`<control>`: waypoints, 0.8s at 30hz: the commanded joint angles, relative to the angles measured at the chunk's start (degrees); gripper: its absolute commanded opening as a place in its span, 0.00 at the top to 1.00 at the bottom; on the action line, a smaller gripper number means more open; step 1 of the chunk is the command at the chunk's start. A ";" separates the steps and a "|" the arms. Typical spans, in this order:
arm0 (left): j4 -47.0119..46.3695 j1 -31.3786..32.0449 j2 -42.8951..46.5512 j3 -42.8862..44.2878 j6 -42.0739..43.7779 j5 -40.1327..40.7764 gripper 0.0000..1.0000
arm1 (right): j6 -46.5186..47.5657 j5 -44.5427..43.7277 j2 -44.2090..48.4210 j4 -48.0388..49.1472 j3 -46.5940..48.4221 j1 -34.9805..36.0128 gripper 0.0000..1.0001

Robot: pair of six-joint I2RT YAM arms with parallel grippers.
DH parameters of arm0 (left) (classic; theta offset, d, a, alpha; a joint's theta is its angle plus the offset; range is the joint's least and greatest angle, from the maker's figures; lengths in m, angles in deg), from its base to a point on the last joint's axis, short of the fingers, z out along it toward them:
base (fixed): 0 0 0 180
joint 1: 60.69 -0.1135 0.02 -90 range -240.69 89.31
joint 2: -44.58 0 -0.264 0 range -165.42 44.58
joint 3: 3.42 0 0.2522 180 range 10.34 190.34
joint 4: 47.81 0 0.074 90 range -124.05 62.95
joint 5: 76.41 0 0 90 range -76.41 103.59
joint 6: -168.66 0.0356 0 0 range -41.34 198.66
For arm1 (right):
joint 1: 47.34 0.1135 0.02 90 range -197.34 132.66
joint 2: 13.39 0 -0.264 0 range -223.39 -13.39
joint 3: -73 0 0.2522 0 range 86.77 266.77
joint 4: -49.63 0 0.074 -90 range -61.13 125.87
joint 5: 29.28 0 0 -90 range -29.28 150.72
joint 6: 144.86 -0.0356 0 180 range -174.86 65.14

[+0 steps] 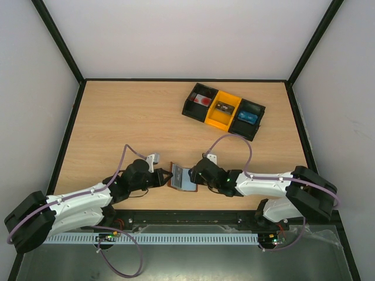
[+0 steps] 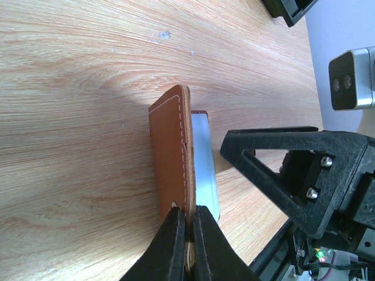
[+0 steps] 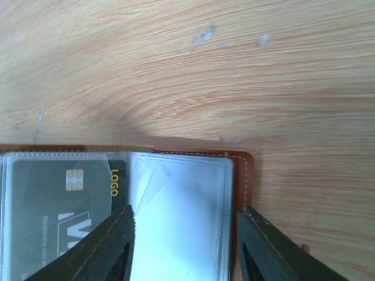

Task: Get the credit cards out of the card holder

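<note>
While the card holder (image 1: 180, 177) sits near the front edge of the table (image 1: 117, 117), right between the two arms, it's propped open, with the brown cover turned to the left arm and the pale inside facing the right one. In the right wrist view you can see clear plastic sleeves (image 3: 187, 222) inside it, and one credit card (image 3: 58, 205) is tucked in a sleeve: dark grey, gold chip, yellow "LOGO" down its edge. The sleeve next to it looks see-through and pale, can't tell if there's anything in it. The left jaws are clamped on the stitched brown cover, with both black fingers (image 2: 171, 246) pressed together on its edge in the left wrist view. The right jaws are apart, one finger (image 3: 111, 246) over the card's edge and the other by the brown border, so they straddle that pale sleeve. Honestly can't tell if they're touching it. Way off at the far right of the table is a tray of bins (image 1: 222, 110), black, yellow, black, with small bits inside, well apart from the holder.
</note>
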 commanded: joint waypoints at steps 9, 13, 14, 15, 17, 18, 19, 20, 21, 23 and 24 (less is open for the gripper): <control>-2.82 0.38 -0.85 -0.93 0.01 0.30 0.97 | 1.44 2.27 3.86 1.41 -0.56 0.29 0.65; -1.80 0.38 -2.06 -0.42 0.07 1.11 0.96 | 0.33 5.76 1.88 8.55 -1.84 0.29 0.65; -1.20 0.36 -2.17 -0.28 0.14 1.47 0.94 | 0.11 6.74 1.12 10.37 -2.08 0.30 0.65; -0.60 0.34 -2.11 -0.18 0.27 1.79 0.93 | -0.12 7.69 0.34 12.01 -2.20 0.29 0.65; 0.59 0.36 -1.89 -0.19 0.24 2.66 0.88 | -0.52 9.09 -1.13 14.98 -2.24 0.30 0.66; 1.34 0.37 -1.75 -0.16 0.12 3.17 0.85 | -0.60 9.44 -1.89 15.78 -2.07 0.34 0.66; 2.19 0.38 -1.68 -0.04 -0.04 3.68 0.82 | -0.56 9.48 -2.59 16.24 -1.87 0.30 0.67; 3.41 0.38 -1.62 0.24 -0.22 4.17 0.81 | -0.58 9.50 -3.36 16.45 -1.76 0.30 0.68; 4.79 0.36 -1.33 0.59 -0.40 4.91 0.79 | -0.67 9.52 -4.06 16.83 -1.77 0.30 0.69; 8.55 0.37 -0.20 1.81 -1.08 6.99 0.73 | -0.87 10.25 -5.67 17.74 -1.75 0.29 0.71; 10.52 0.38 0.65 2.32 -1.34 8.33 0.69 | -0.89 10.77 -6.26 18.31 -1.77 0.29 0.71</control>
